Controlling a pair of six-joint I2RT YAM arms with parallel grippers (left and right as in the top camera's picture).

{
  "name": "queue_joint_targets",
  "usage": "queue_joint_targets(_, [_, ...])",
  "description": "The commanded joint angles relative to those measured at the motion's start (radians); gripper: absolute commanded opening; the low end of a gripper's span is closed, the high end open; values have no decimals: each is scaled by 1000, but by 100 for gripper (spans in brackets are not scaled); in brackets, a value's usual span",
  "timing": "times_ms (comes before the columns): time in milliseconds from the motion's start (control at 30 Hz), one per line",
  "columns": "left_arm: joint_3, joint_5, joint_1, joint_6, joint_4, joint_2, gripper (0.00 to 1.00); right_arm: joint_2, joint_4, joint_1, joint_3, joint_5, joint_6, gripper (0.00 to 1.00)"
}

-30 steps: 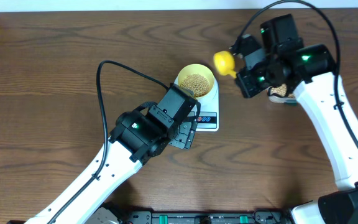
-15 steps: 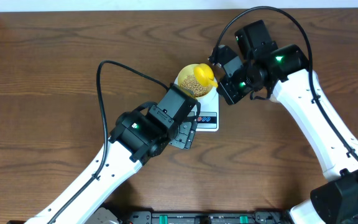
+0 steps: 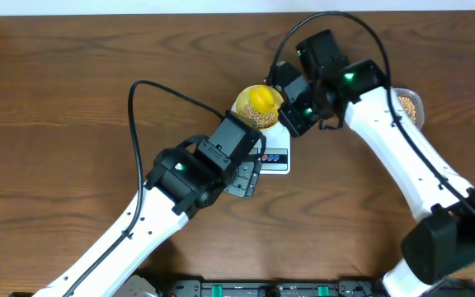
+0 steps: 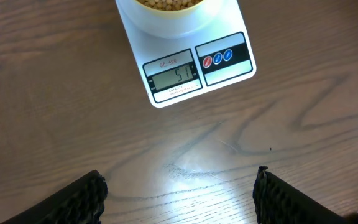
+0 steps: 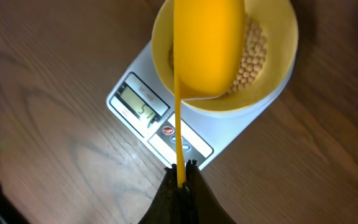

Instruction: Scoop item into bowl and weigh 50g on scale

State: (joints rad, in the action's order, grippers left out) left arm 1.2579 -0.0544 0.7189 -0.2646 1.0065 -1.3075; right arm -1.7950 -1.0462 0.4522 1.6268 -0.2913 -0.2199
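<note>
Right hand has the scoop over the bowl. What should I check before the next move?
1. Grip: right hand shut on the scoop handle: ok.
2. Position: scoop over the bowl, inside its rim: ok.
3. Seating: bowl sits on the scale: ok.
4. Load: beans in the bowl; what the scoop holds: cannot tell.
5. Weight: display looks like 51, just over the 50 wanted: not ok.
6. Clearance: left hand open, apart from the scale: ok.
</note>
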Motion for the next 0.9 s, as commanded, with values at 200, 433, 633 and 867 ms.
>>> queue_joint_targets(200, [19,1,-2,8,2,-4,78,-40,21,53,-7,145,-12,1])
queue_joint_targets(433, [19,1,-2,8,2,-4,78,-60,44,53,-7,189,6,1])
queue_joint_targets(633, [19,1,-2,8,2,-4,78,-92,45,55,-7,188,6,1])
queue_joint_targets(867, [19,1,-2,8,2,-4,78,-103,47,60,-7,188,13,1])
